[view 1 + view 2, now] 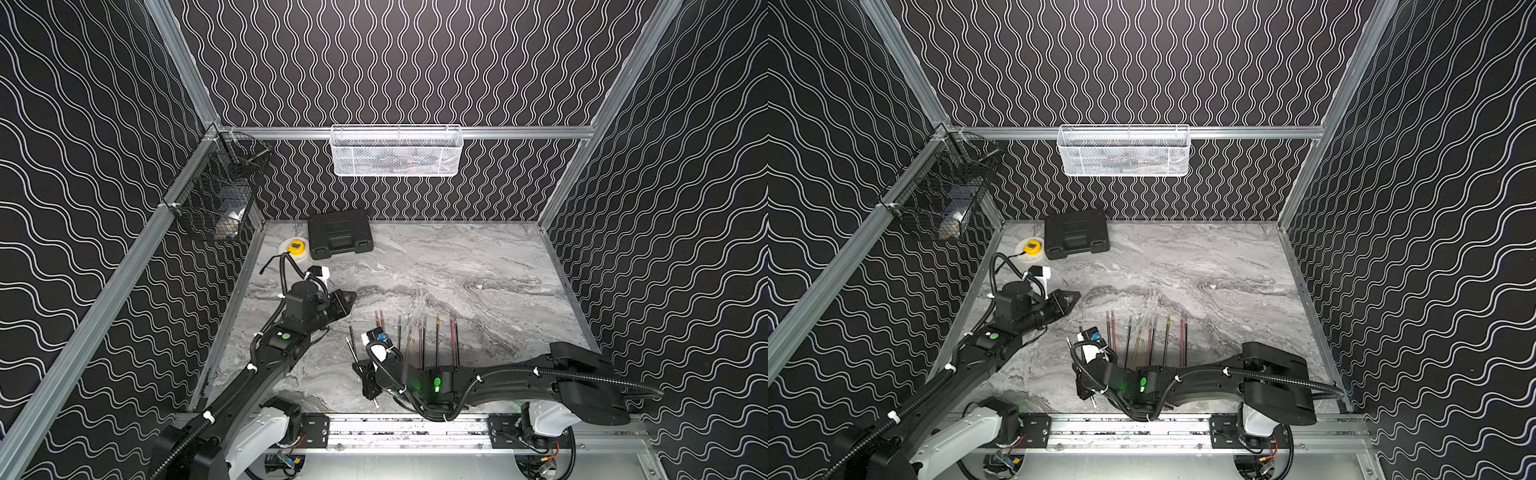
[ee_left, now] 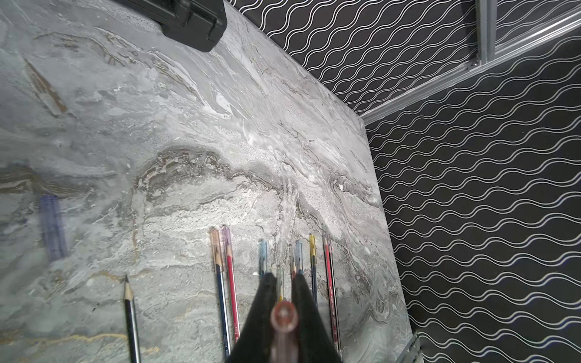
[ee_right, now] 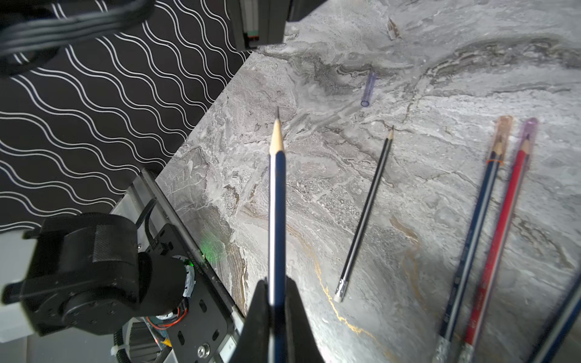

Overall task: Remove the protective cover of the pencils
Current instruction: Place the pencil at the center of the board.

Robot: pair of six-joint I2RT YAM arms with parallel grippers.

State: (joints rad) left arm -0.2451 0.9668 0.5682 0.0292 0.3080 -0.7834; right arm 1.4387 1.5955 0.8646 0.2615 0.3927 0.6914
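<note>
Two pencils show bare tips: a navy pencil clamped in the right pincer near the front rail, and a black pencil lying flat on the counter just beside it; the rest of the pencils lie in a row mid-counter, each tip under a clear tinted cap; the left pincer is shut on a pink cap, over bare counter left of the row and well apart from it. Risks as I read them: the pink cap is a round tube, so released from height it likely bounces and rolls, into the row or toward the counter edge; it sits deep between the fingers, not at the tips, so it may hang on one side when they part; a blue cap lies loose, nearly invisible on grey marble, easy to clip with either arm; the navy pencil is gripped toward its eraser end with a long overhang, so any wrist swing sweeps the point wide, and it could jab the counter or flick the black pencil; set down tilted, it rolls; the right forearm lies over the row's tail ends in both top views, so a low retract could drag and scatter them; the row is tight, orange- and purple-capped ones nearly touching, so a grab for one may pinch two.
</note>
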